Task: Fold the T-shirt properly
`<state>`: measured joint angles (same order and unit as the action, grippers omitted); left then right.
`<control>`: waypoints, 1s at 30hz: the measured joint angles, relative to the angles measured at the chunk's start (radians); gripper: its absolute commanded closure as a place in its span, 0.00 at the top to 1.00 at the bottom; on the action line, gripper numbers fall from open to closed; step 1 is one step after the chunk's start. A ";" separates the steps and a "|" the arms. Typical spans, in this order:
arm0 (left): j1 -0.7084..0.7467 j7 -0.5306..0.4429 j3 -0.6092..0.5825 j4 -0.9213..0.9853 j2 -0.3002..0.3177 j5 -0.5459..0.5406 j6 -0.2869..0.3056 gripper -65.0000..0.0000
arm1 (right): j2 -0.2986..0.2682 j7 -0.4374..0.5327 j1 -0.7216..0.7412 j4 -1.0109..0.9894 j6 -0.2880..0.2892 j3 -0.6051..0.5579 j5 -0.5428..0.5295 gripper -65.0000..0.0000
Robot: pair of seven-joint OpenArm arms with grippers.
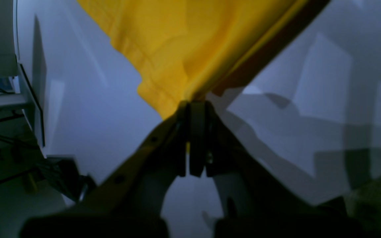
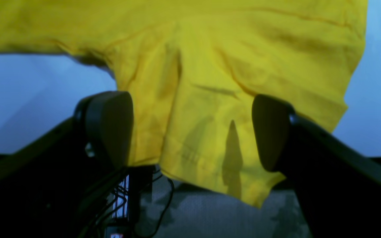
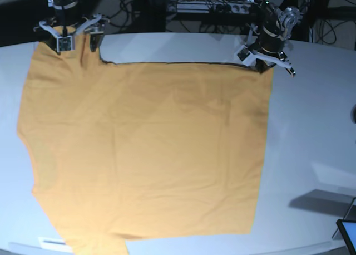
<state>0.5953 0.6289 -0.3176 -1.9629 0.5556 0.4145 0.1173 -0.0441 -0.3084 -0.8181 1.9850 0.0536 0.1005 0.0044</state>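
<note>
The orange-yellow T-shirt (image 3: 150, 149) lies spread flat over the white table (image 3: 311, 127). My left gripper (image 3: 260, 63) is at the shirt's far right corner. In the left wrist view this gripper (image 1: 195, 107) is shut on the edge of the T-shirt (image 1: 184, 43), which rises taut from the jaws. My right gripper (image 3: 75, 40) is at the far left corner. Seen from the right wrist, it (image 2: 190, 132) is open, with its fingers (image 2: 107, 129) on either side of a hanging fold of the T-shirt (image 2: 210, 82). No lettering shows.
Cables and equipment (image 3: 211, 7) crowd the dark space behind the table's far edge. A screen corner (image 3: 347, 233) juts in at the front right. A small white label (image 3: 54, 243) lies by the shirt's front left corner.
</note>
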 measured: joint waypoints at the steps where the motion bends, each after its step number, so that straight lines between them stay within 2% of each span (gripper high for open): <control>1: 0.000 0.000 0.000 0.000 -0.001 0.000 0.000 0.00 | -0.001 0.000 -0.008 0.000 0.000 0.000 0.000 0.81; 6: -0.002 0.000 0.000 0.000 -0.001 0.000 0.000 0.00 | -0.001 -0.005 -0.046 0.000 0.002 0.000 0.000 0.81; 10: -0.005 0.000 0.000 -0.002 -0.001 0.001 0.000 0.00 | -0.003 -0.011 -0.004 0.000 0.002 0.000 0.001 0.81; 15: -0.004 0.000 0.000 -0.006 -0.001 0.000 0.000 0.00 | -0.010 -0.109 0.076 -0.034 0.003 -0.001 0.003 0.81; 19: 0.001 0.000 0.000 -0.011 -0.001 0.000 0.000 0.00 | -0.011 -0.097 0.080 -0.045 0.003 -0.001 0.002 0.78; 21: 0.001 0.000 0.000 -0.011 -0.001 0.000 0.000 0.00 | -0.011 -0.098 0.080 -0.045 0.003 -0.001 0.002 0.67; 23: 0.000 0.000 0.000 -0.011 -0.001 0.000 0.000 0.00 | -0.011 -0.102 0.080 -0.047 0.006 -0.001 0.001 0.41; 25: 0.001 0.000 0.001 -0.011 -0.001 0.000 0.000 0.00 | -0.010 -0.106 0.079 -0.049 0.006 0.000 0.002 0.08; 26: 0.000 0.000 0.001 -0.011 -0.001 0.000 0.000 0.00 | -0.010 -0.111 0.078 -0.049 0.006 0.000 0.002 0.00; 27: -0.001 0.000 0.001 -0.011 -0.001 0.000 0.000 0.00 | -0.010 -0.110 0.078 -0.050 0.006 0.000 0.003 0.00; 28: -0.003 0.000 0.001 -0.011 -0.001 0.000 0.000 0.00 | -0.010 -0.111 0.078 -0.051 0.006 0.000 0.003 0.05; 29: -0.003 0.000 0.001 -0.011 -0.001 0.000 0.000 0.00 | -0.011 -0.110 0.078 -0.051 0.006 0.000 0.003 0.06; 30: -0.005 0.000 0.001 -0.011 -0.001 0.000 0.000 0.00 | -0.010 -0.110 0.078 -0.051 0.006 0.000 0.003 0.04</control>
<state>0.5907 0.6289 -0.3164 -1.9739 0.5545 0.4141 0.1177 -0.0544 -0.4187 -0.7403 1.9343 0.0593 0.1005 0.0074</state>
